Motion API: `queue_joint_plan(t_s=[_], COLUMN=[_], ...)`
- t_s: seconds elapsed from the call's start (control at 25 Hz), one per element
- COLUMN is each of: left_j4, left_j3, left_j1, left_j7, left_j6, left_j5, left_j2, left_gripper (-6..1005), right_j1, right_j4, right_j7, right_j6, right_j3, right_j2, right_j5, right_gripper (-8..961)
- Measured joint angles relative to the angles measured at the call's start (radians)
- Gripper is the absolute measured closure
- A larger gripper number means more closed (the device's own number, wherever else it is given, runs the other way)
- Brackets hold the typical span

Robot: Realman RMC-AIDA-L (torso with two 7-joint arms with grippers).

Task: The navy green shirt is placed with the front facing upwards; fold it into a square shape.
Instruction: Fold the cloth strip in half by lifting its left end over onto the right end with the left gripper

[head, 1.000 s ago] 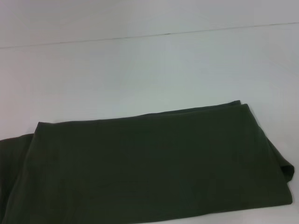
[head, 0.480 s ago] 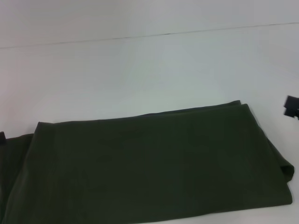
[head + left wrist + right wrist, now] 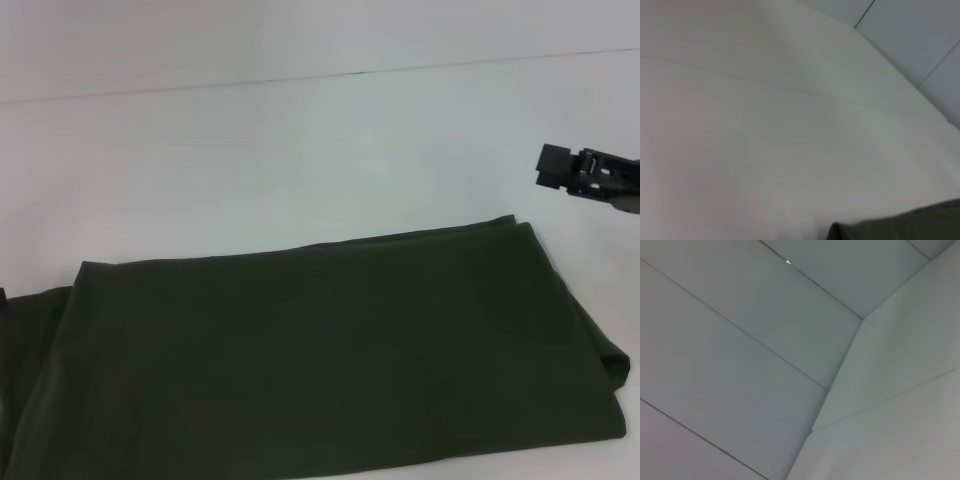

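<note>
My right gripper (image 3: pixel 556 166) hovers above the white table (image 3: pixel 300 160), grip state unclear; dark olive-green cotton shirt (image 3: pixel 320 350) lies folded, plain side up.

Shirt (image 3: pixel 330 360) cut off bottom-left; right gripper (image 3: pixel 590 175) partly out of frame.

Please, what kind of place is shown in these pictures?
Probably a plain indoor robot test station, not a home: a bare white table meets a pale panelled wall, and only the folded olive green shirt lies there, with the right hand above the table's right side.
</note>
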Motion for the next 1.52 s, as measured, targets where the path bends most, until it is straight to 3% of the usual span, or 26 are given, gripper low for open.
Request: queue_joint_plan(t_s=[0.4, 0.6, 0.8, 1.52], left_j4=[-0.012, -0.017, -0.017, -0.055], left_j3=[0.062, 0.115, 0.121, 0.161], left_j1=[-0.019, -0.023, -0.026, -0.036], left_j7=[-0.049, -0.084, -0.112, -0.126], left_j6=[-0.052, -0.101, -0.121, -0.174], left_j5=[0.048, 0.069, 0.076, 0.123], left_j2=[0.002, -0.003, -0.004, -0.006], left_gripper=[146, 145, 146, 145], right_j1=[0.013, 0.014, 0.017, 0.012], right_j4=[0.000, -0.005, -0.008, -0.009], right_j7=[0.001, -0.012, -0.019, -0.019], right_j6=[-0.007, 0.002, 0.005, 0.009], right_j3=[-0.002, -0.052, -0.065, -0.067], right_j2=[-0.002, 0.004, 0.013, 0.011], right_j5=[0.002, 0.002, 0.003, 0.002], right_gripper=[14, 15, 15, 16])
